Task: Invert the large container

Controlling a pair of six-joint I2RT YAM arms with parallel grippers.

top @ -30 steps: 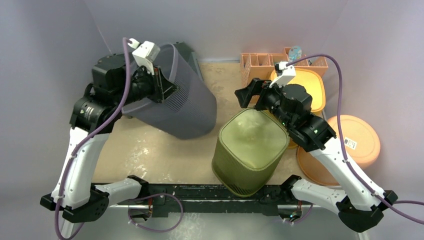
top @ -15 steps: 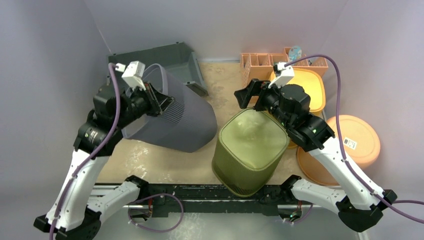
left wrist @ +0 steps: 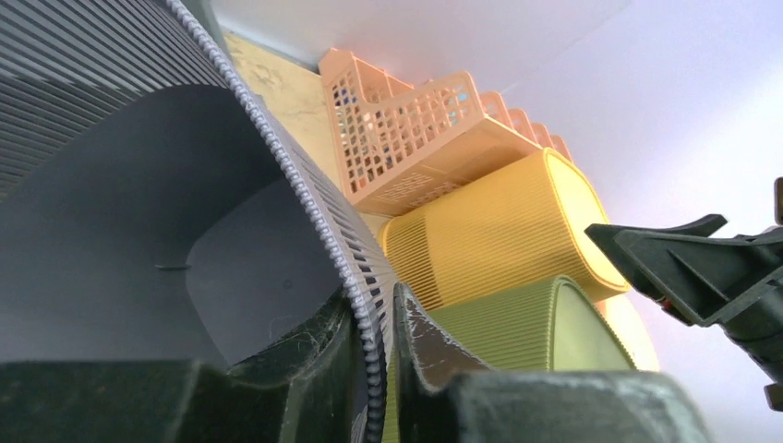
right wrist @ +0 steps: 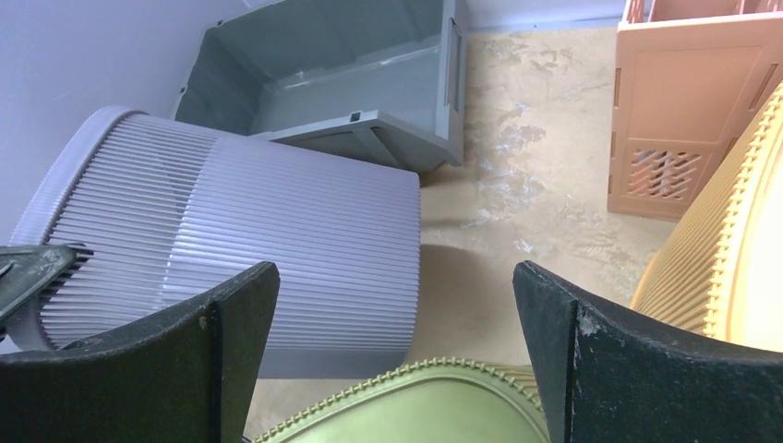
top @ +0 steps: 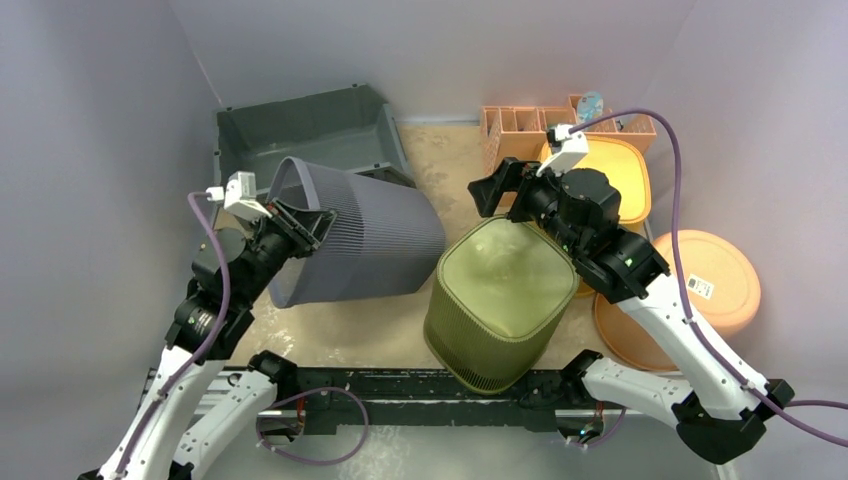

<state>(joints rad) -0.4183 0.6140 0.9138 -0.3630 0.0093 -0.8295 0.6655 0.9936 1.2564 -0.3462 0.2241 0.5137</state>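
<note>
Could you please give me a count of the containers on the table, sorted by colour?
Grey: 2 (grey ribbed container, grey open bin)
Olive green: 1 (olive ribbed container)
Yellow: 1 (yellow ribbed container)
Orange: 2 (orange slotted basket, orange round container)
Total: 6

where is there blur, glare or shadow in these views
Left wrist: the left gripper is soft, too near the lens, and the wall behind washes out pale. Right wrist: the right gripper is dark but crisp-edged. Top: a pale sheen on the green container, and a soft shadow under the grey container.
</note>
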